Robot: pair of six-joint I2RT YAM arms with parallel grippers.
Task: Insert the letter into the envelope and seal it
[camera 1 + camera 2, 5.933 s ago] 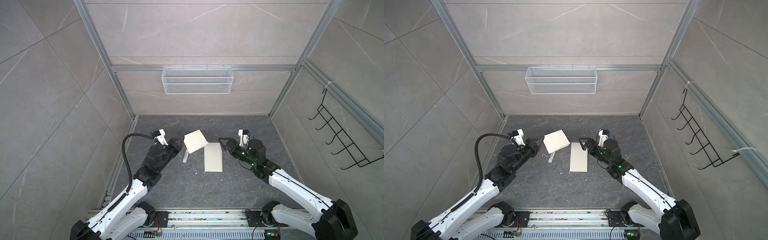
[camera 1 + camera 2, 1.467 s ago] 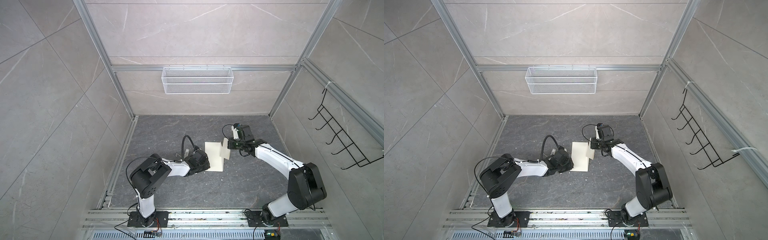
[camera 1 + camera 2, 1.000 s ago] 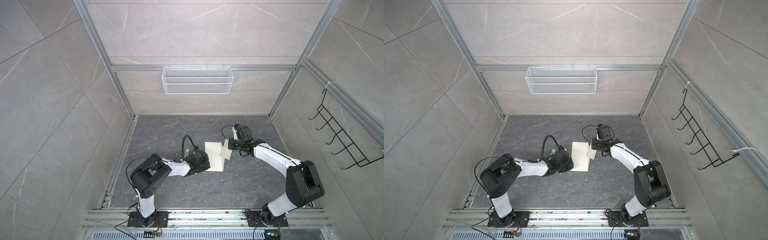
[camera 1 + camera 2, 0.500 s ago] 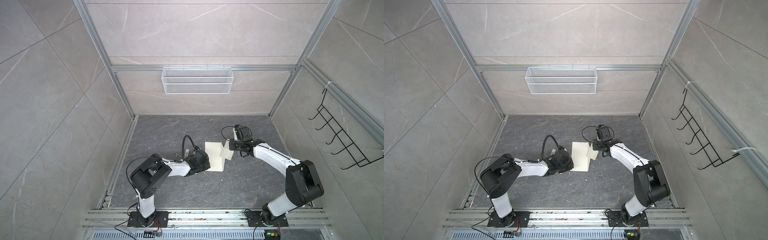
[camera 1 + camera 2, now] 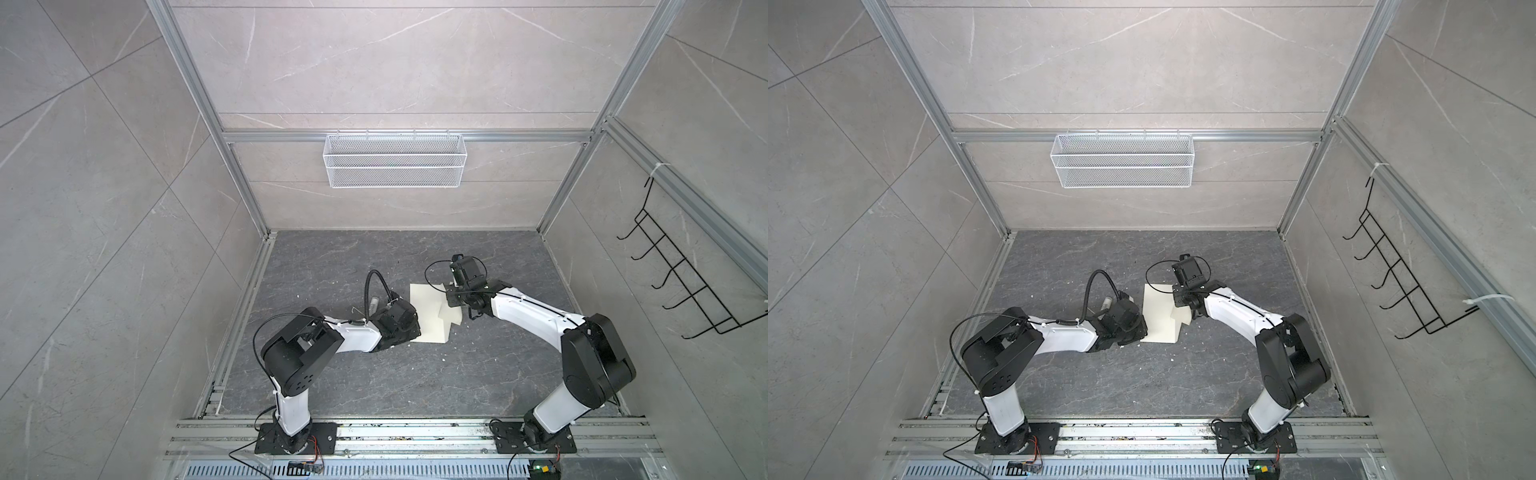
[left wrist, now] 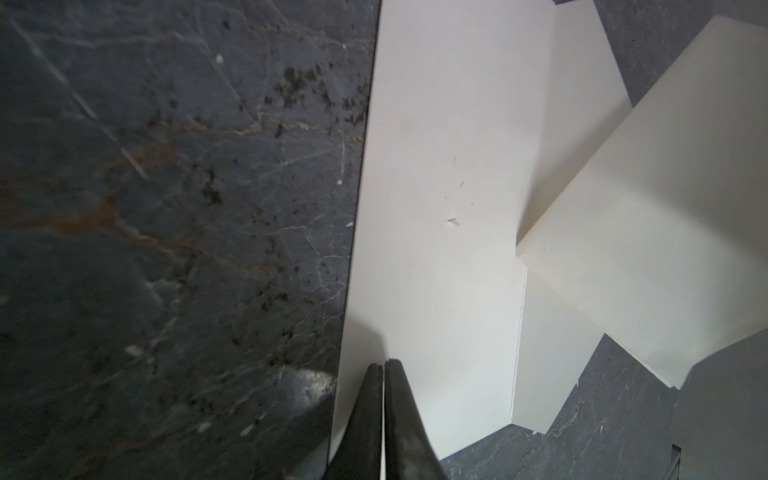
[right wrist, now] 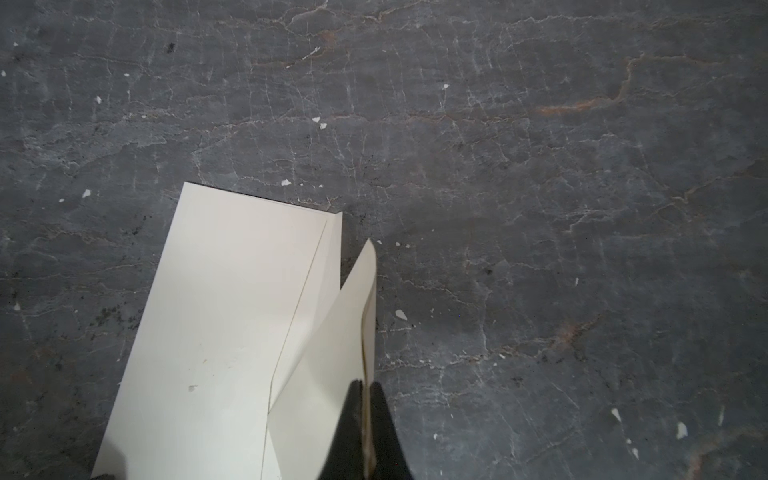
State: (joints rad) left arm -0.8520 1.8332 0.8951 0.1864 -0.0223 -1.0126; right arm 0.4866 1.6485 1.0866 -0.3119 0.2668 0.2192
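The cream-white envelope (image 5: 428, 309) (image 5: 1158, 316) lies flat on the dark floor, its flap (image 6: 582, 83) open along the right side. My right gripper (image 5: 449, 298) (image 7: 365, 386) is shut on the letter (image 5: 452, 321) (image 7: 328, 374). The letter is a folded sheet, pale on this side with a brownish edge. It stands tilted at the envelope's flap side, one corner against the opening. My left gripper (image 5: 417, 331) (image 6: 383, 365) is shut, and its tips sit over the envelope's (image 6: 436, 208) near left part. Whether the letter's (image 6: 648, 232) corner is inside the envelope I cannot tell.
A small white glue-stick tube (image 5: 374, 305) lies on the floor behind the left arm's cable. A white wire basket (image 5: 394, 160) hangs on the back wall and a black hook rack (image 5: 681, 291) on the right wall. Small paper flecks dot the floor.
Since the earliest frames both arms have come down to the envelope, and the letter has gone from its left to its right side. Over the last half second my right arm has moved left, bringing the letter toward the envelope.
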